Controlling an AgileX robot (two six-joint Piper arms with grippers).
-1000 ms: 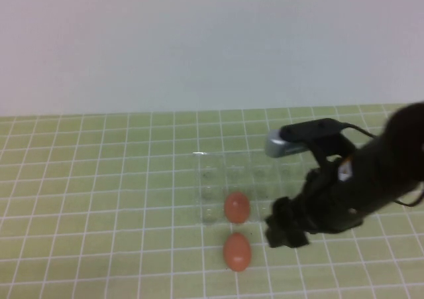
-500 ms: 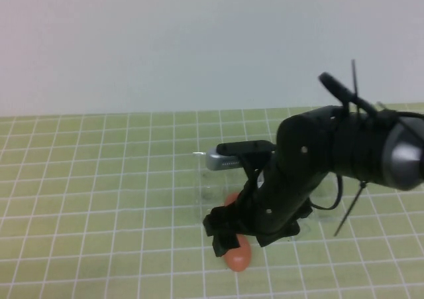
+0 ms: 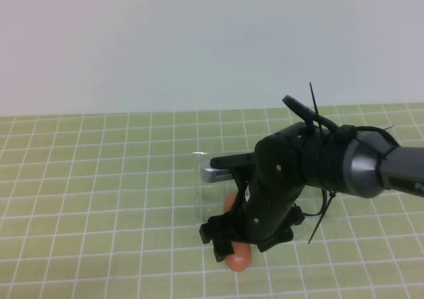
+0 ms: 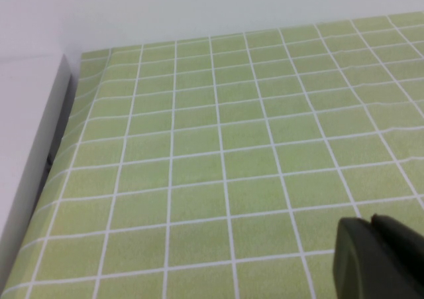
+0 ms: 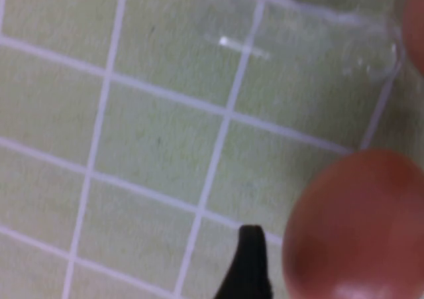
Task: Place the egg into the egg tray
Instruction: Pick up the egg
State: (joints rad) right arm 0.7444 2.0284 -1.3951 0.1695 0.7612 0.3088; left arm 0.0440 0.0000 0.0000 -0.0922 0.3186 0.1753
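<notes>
One orange-brown egg [image 3: 238, 259] lies on the green checked mat just in front of the clear egg tray [image 3: 207, 179]. A second, similar egg [image 3: 229, 203] sits in a front cup of the tray, mostly hidden by my right arm. My right gripper [image 3: 227, 244] is low over the loose egg and open. In the right wrist view the loose egg [image 5: 361, 226] fills the space beside one black fingertip [image 5: 250, 256], with a gap between them; the other finger is out of view. The tray's edge [image 5: 311, 14] lies beyond. My left gripper [image 4: 371, 246] is shut, empty, over bare mat.
The green checked mat [image 3: 99, 199] covers the table up to a plain white back wall. In the left wrist view a white raised edge [image 4: 33, 153] borders the mat.
My right arm has swung left across the tray and come down, so the gripper now sits over the loose egg at the front. Both eggs have stayed in place.
</notes>
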